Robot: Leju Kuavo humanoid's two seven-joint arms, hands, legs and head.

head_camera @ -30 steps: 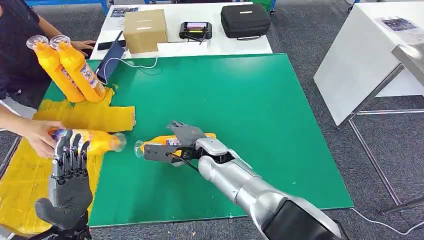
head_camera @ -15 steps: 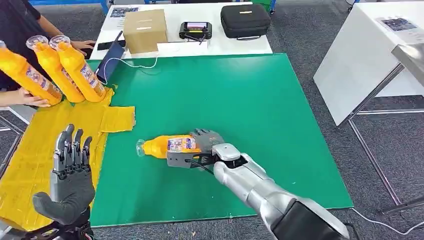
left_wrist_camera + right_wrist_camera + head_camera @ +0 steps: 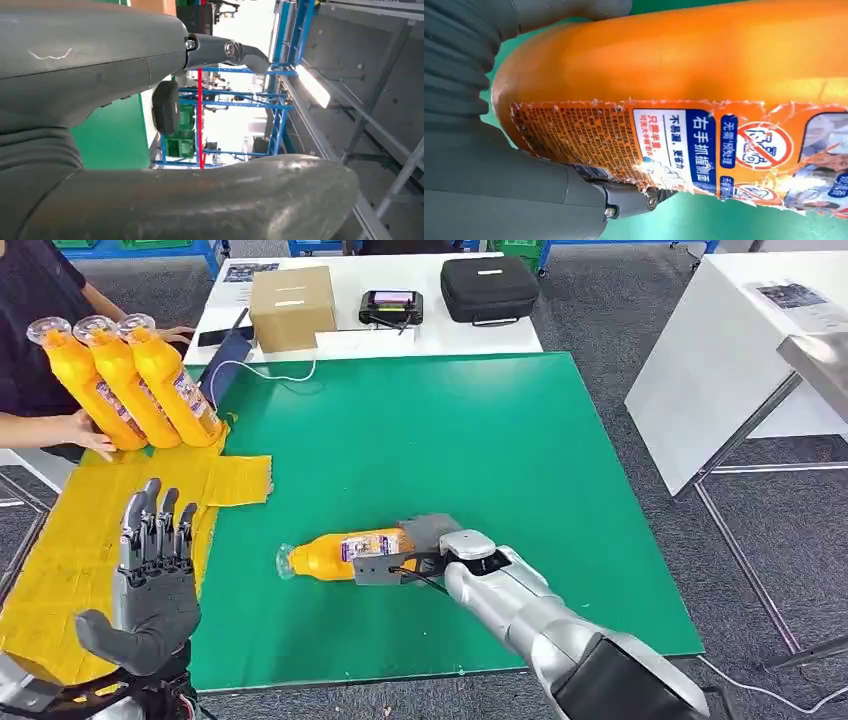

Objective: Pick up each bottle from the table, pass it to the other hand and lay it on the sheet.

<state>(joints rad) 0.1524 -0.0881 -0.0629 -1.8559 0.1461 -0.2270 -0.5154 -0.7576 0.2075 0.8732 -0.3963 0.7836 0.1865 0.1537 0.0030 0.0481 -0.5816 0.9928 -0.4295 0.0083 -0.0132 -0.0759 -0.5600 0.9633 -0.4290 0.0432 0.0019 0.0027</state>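
One bottle (image 3: 345,554) is in play on our side: it lies on its side on the green surface (image 3: 500,440), near-centre, cap end pointing left toward the yellow sheet (image 3: 70,550). We have the right robot hand (image 3: 400,552) wrapped around its base end, fingers over the top and thumb under. The right wrist view confirms it: orange body and torn label (image 3: 704,150) sit tight against the palm, grey fingers (image 3: 569,10) curled round the far side. We can't tell whether the bottle is off the surface or resting on it.

Left robot hand (image 3: 155,575) is raised at near left, over the boundary between sheet and green, palm facing back toward us, fingers extended upward, holding nothing. Looks staged to receive.

Step in hand, as we read it: pick-up with the right, handover not yet begun. The two hands are well apart.

Next move calls for:
- lifting the bottle and carrying it left toward the left robot hand
- presenting the free cap end and mid-body, since the right grips the base
- left closing before right lets go
- then laying it on the sheet

Risk: the body is smooth and round, so it may roll in the grasp during transfer.

Three more bottles (image 3: 125,380) stand tilted at far left on the sheet's far end, a person's hand (image 3: 90,430) touching them.
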